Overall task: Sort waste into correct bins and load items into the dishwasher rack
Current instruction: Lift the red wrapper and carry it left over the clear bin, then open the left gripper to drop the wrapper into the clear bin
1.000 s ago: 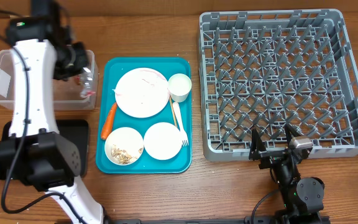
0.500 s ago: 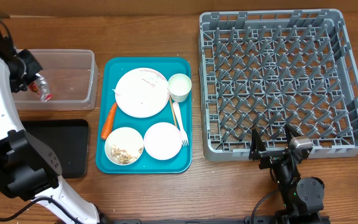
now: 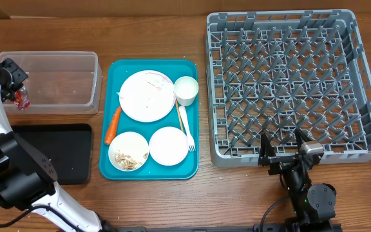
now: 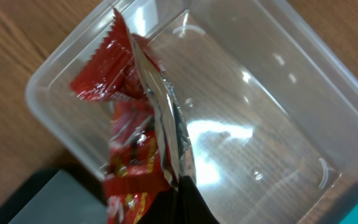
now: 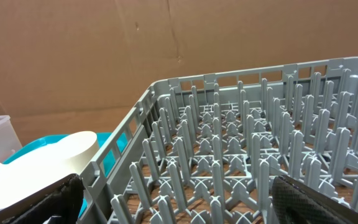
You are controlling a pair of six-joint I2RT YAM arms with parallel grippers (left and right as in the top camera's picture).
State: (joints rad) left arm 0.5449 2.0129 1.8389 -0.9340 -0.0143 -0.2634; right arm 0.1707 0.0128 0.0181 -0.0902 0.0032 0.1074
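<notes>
Surface: a wooden table (image 3: 172,26) is carrying the grey dishwasher rack (image 3: 282,77) and a teal tray (image 3: 152,173).
Left gripper (image 3: 13,82): is clenching a red-and-silver wrapper (image 4: 129,118) — it is hanging over the left end of the clear tub (image 3: 50,54).
Right gripper (image 3: 281,144): is sitting by the rack's front edge — jaws spread wide, grasping nothing.

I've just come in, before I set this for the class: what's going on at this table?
The left gripper is shut on a red-and-silver wrapper, holding it above the left end of the clear tub. The right gripper sits open at the near edge of the rack, holding nothing. On the teal tray lie the plate, a bowl of crumbs, an empty bowl, the cup, fork and carrot. Nothing is in the rack yet.
</notes>
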